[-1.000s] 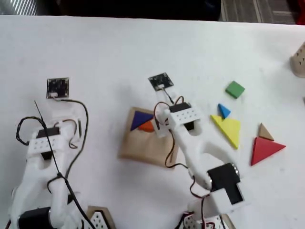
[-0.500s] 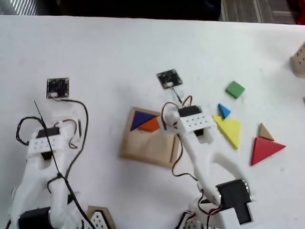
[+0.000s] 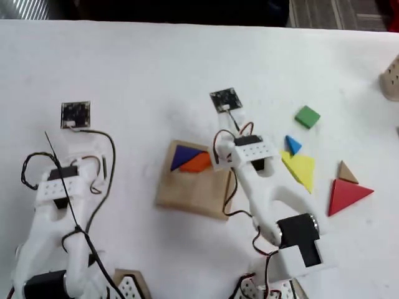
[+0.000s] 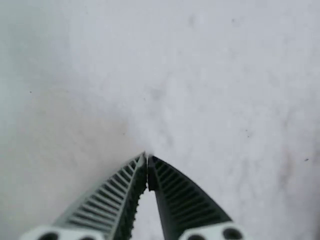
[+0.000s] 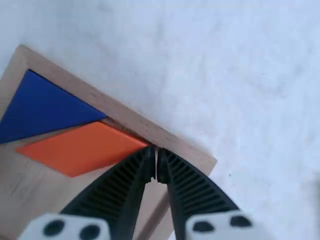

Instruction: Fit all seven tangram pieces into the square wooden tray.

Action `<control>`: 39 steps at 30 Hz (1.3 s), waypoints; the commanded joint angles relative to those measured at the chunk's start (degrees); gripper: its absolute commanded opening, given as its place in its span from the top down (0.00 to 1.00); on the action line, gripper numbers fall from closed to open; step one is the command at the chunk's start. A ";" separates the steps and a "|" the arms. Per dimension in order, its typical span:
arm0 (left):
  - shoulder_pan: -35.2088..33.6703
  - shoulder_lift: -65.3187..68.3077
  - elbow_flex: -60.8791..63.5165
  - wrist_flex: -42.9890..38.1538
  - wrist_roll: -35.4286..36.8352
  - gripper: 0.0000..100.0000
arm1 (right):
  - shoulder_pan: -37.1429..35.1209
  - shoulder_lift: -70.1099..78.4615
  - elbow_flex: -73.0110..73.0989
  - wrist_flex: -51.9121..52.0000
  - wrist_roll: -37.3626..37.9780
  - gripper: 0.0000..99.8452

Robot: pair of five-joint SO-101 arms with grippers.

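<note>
My right hand (image 5: 153, 161) was pinched closed, empty, tips at tray (image 5: 131, 120) rim by orange piece (image 5: 82, 148). Yellow triangle (image 3: 302, 169) lay just beside it, opposite tray; left hand (image 4: 148, 161), closed too, was well apart.

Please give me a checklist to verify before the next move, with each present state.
1. Right gripper empty: ok, shut on nothing, over the tray rim.
2. Left gripper out of the way: ok, shut over the table.
3. Large blue triangle and orange piece inside tray: ok.
4. All seven pieces in: not ok; green square, small blue triangle, yellow triangle, tan triangle, red triangle lie outside.
5. Right gripper open for picking: not ok.
</note>
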 commanded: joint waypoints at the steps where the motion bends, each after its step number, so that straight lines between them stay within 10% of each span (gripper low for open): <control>1: -0.22 -0.13 -1.23 -1.23 0.44 0.98 | -2.59 -0.22 -3.08 4.26 0.00 0.98; 39: -0.22 -0.13 -1.23 -1.23 0.44 0.98 | -7.52 1.01 -3.60 3.38 0.09 0.98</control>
